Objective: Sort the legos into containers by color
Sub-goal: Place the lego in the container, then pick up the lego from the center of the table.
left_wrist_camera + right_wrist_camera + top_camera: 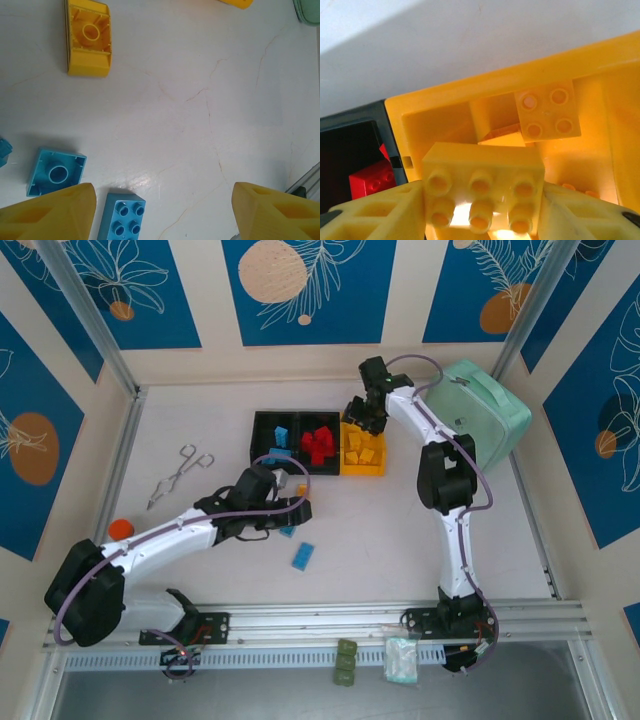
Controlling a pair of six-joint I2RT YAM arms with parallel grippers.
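The containers stand in a row at the back: a black bin with light blue legos, a black bin with red legos, and a yellow bin with yellow ones. My right gripper hangs over the yellow bin's inside, opening around a six-stud yellow lego that touches both fingers. A red lego lies in the neighbouring black bin. My left gripper stands open low over the table. A studded blue lego sits by its left finger, next to an upturned blue lego. An upturned yellow lego lies farther off.
A mint-green case sits at the back right, close to the right arm. Metal tongs and an orange disc lie at the left. Another blue lego rests mid-table. Olive bricks lie beyond the front rail.
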